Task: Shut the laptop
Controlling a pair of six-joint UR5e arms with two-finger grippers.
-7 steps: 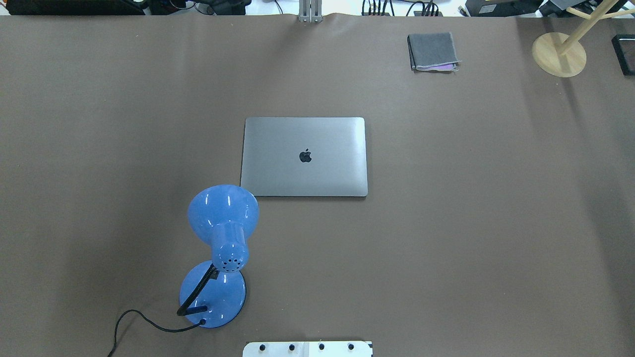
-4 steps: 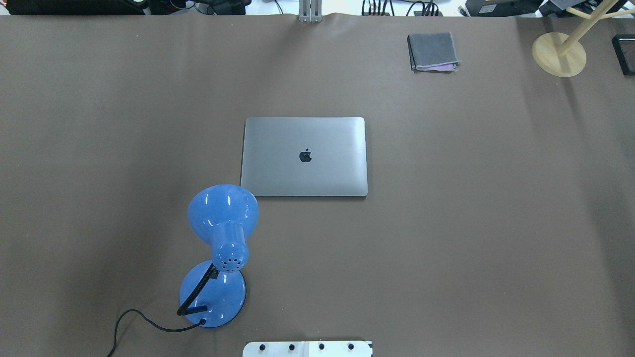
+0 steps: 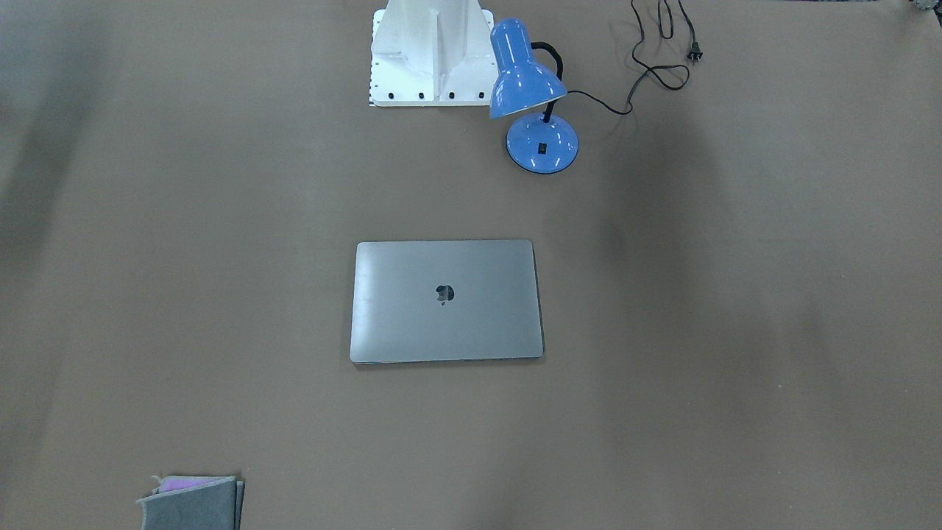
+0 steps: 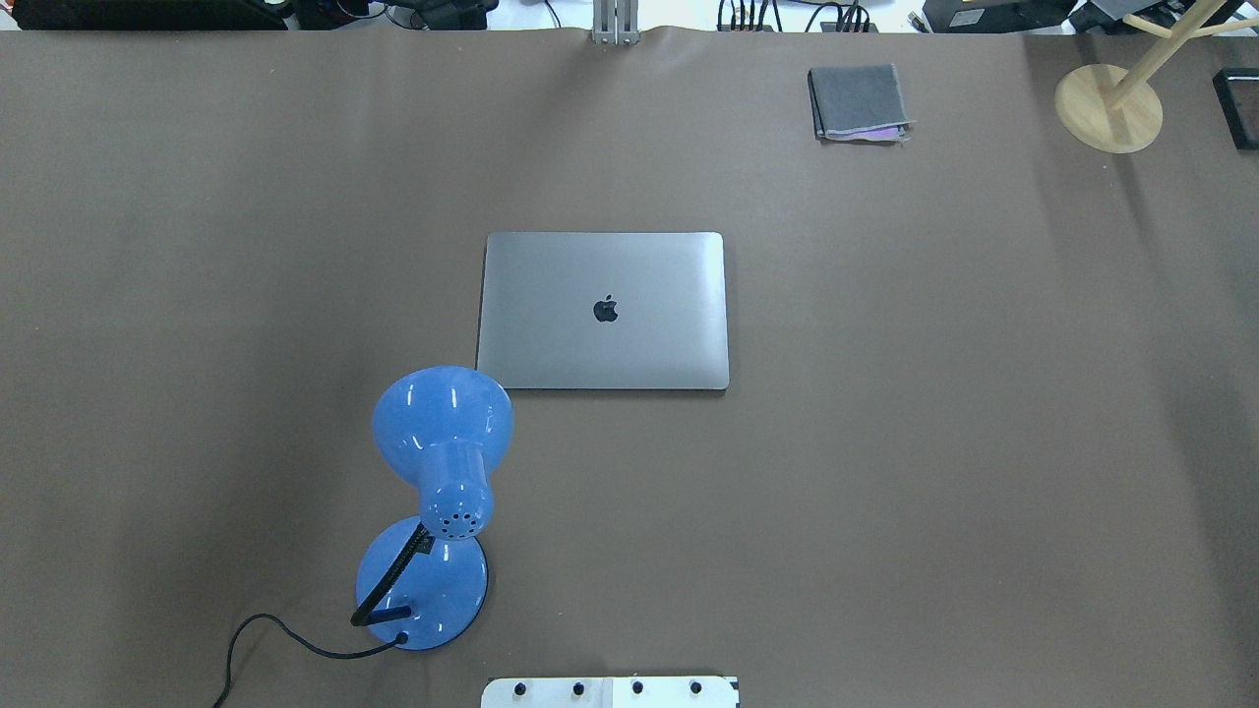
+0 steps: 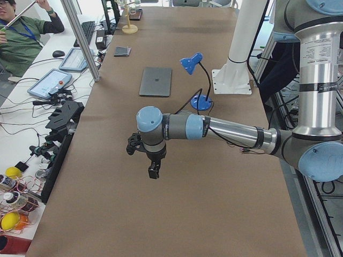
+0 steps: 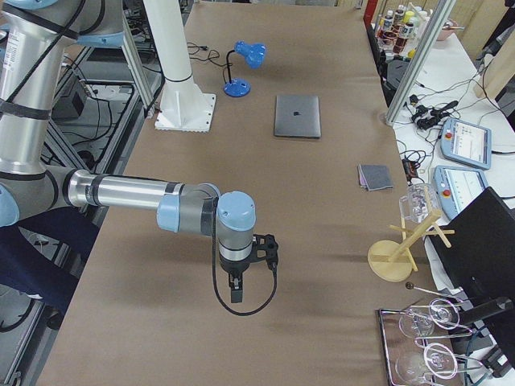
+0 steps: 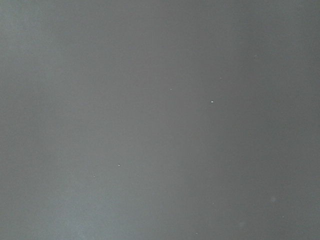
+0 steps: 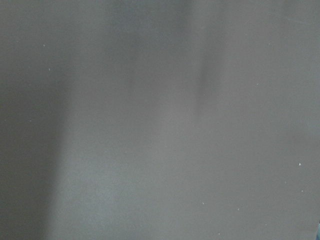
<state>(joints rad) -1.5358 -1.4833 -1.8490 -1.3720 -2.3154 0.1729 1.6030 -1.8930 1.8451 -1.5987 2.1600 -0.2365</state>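
The laptop point(image 4: 603, 285) lies shut in the middle of the wide brown table point(image 4: 885, 511), far from every edge, a blue lamp point(image 4: 443, 423) near the white post. The left gripper point(image 5: 153, 172) and right gripper point(image 6: 236, 293) hang over the table's ends; spread or pressed, I cannot tell.

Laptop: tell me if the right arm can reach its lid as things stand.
Probably yes. The laptop lies shut with a bare lid, the blue lamp stands on its other side, and only bare table separates it from the right gripper.

Silver arms point(image 5: 230, 131), blue caps point(image 5: 148, 119), black claw point(image 5: 154, 171)
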